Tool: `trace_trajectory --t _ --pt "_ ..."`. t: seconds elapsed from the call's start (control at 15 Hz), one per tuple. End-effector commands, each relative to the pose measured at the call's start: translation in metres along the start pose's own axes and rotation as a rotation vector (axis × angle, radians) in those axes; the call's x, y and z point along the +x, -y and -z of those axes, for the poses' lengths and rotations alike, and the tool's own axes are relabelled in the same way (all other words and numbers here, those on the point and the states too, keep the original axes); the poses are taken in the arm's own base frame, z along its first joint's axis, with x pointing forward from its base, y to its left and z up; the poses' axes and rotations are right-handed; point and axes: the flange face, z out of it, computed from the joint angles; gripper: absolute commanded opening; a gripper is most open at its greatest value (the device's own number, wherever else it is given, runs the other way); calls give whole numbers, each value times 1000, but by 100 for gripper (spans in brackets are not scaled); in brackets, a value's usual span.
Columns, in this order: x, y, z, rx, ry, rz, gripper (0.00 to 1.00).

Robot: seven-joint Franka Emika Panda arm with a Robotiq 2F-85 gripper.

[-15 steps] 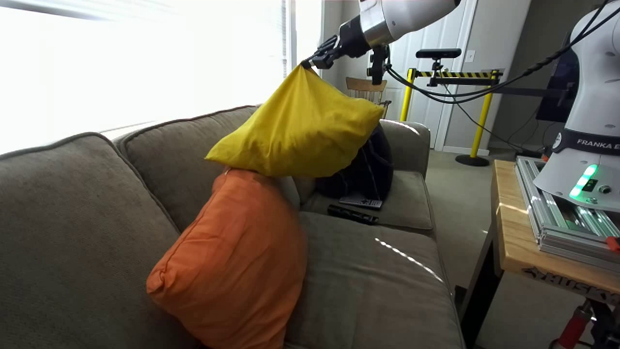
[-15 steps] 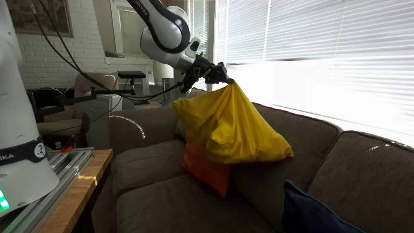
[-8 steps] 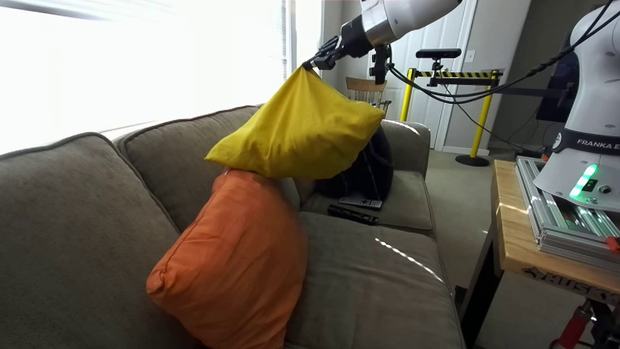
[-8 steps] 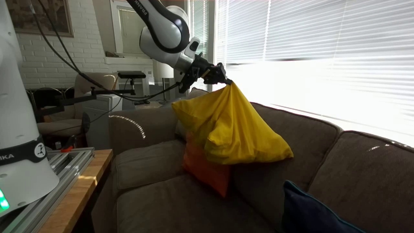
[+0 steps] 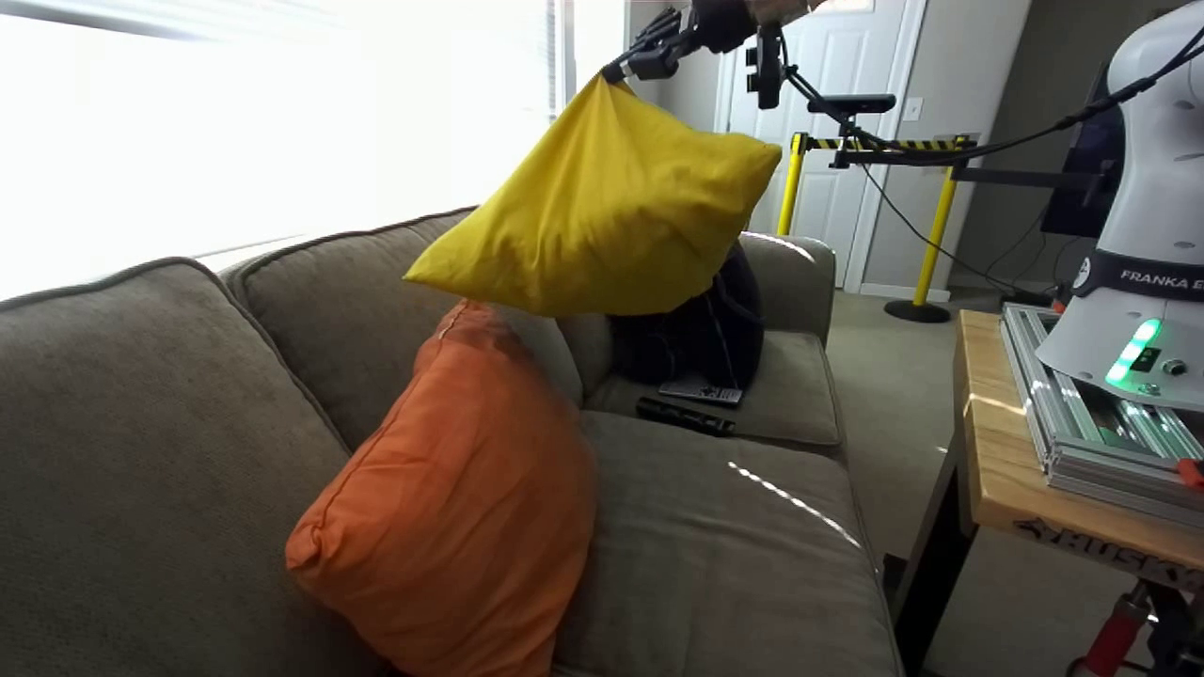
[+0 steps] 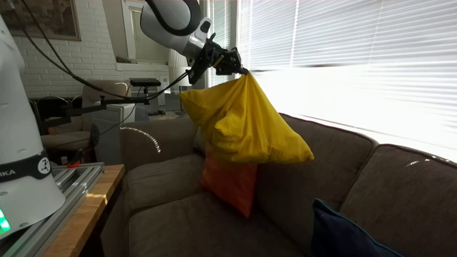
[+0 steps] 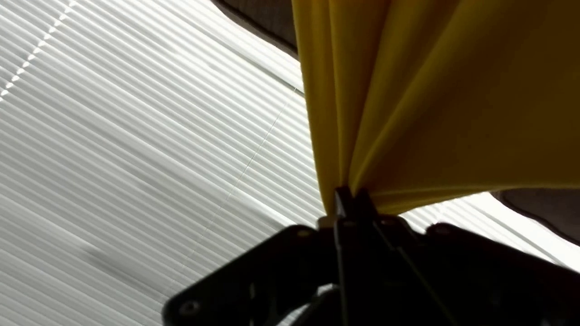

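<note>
My gripper [image 5: 613,75] is shut on a gathered edge of a yellow pillow [image 5: 607,212], which hangs creased and tilted below it above the couch. In the wrist view the fingertips of the gripper [image 7: 353,192] pinch folds of the yellow cloth [image 7: 426,99]. Both exterior views show the yellow pillow [image 6: 246,125] in the air, with an orange pillow [image 5: 461,498] leaning on the couch below it. The yellow pillow hides part of the orange pillow [image 6: 228,182] in an exterior view. Whether the two pillows touch I cannot tell.
A grey-brown couch [image 5: 696,527] runs beneath a bright window with blinds [image 6: 321,39]. Two remotes, one black [image 5: 685,416] and one grey [image 5: 701,389], lie near a dark cloth bundle [image 5: 720,324]. A navy pillow [image 6: 346,233] sits nearby. The robot's base stands on a wooden bench [image 5: 997,442].
Gripper and yellow pillow have risen, mostly in the last half second, and shifted slightly toward the robot's base. More of the orange pillow's top now shows.
</note>
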Motion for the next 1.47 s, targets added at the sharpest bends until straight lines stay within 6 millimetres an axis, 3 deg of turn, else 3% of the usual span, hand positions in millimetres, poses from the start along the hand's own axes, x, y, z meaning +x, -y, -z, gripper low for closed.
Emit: trace_trajectory --t 0.0,0.27,0.47,0.6,0.73,0.8,0.87,1.4 --pt "22 -11 18 -111 -97 89 0" --pt "43 4 13 -223 -186 178 0" --pt "45 38 20 -286 -246 277 0" --pt "34 63 27 -336 -280 341 0" --pt "3 69 20 -425 -279 355 0" --pt "20 74 18 -337 -265 331 2" --pt "7 78 17 -362 -262 347 2" --pt "8 33 2 -496 -221 326 0"
